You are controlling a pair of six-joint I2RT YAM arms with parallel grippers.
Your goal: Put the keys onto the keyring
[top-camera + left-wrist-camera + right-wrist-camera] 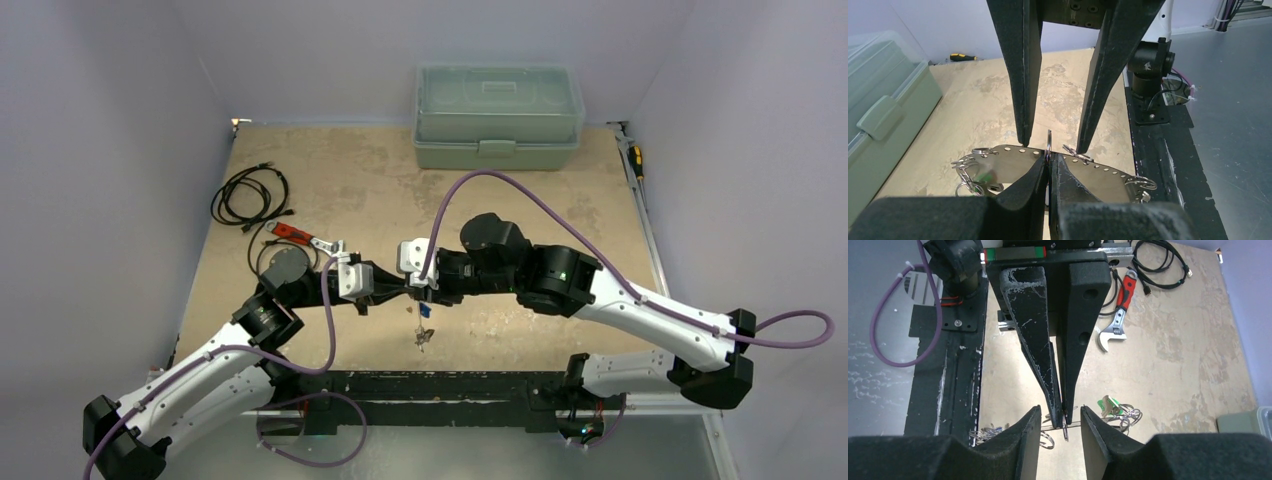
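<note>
Keyring lifted, keys partly on
Left gripper (1049,156) pinched the keyring (1008,148); right gripper (1060,412) stood open around it. Several keys (1110,406) apparently hung on already; any remaining unseen.

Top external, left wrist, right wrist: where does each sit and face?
Top external: above and behind, looking down on the table; both arms show.
Left wrist: looks rightward at the right claw and toolbox; own fingers below.
Right wrist: looks leftward at the left claw and wrench; own fingers below.
Both wrists share the small ring.
</note>
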